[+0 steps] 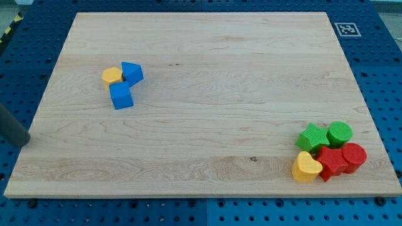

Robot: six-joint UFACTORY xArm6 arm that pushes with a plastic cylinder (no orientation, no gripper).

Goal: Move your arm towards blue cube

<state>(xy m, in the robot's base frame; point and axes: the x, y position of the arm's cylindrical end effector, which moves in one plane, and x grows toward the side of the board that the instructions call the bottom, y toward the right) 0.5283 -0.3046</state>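
Note:
The blue cube (pixel 121 96) lies on the wooden board (pixel 207 81) at the view's upper left. It touches a second blue block (pixel 132 73) of angular shape just above it, and an orange-yellow block (pixel 112 76) sits beside that one. My rod comes in from the view's left edge as a dark bar. My tip (pixel 25 140) is at the board's left edge, well to the left of the blue cube and below it, touching no block.
A cluster sits at the board's bottom right: a green star (pixel 313 137), a green cylinder (pixel 339 132), a red star (pixel 331 162), a red cylinder (pixel 353 156) and a yellow heart (pixel 306 167). A black-and-white marker tag (pixel 346 29) is beyond the top right corner.

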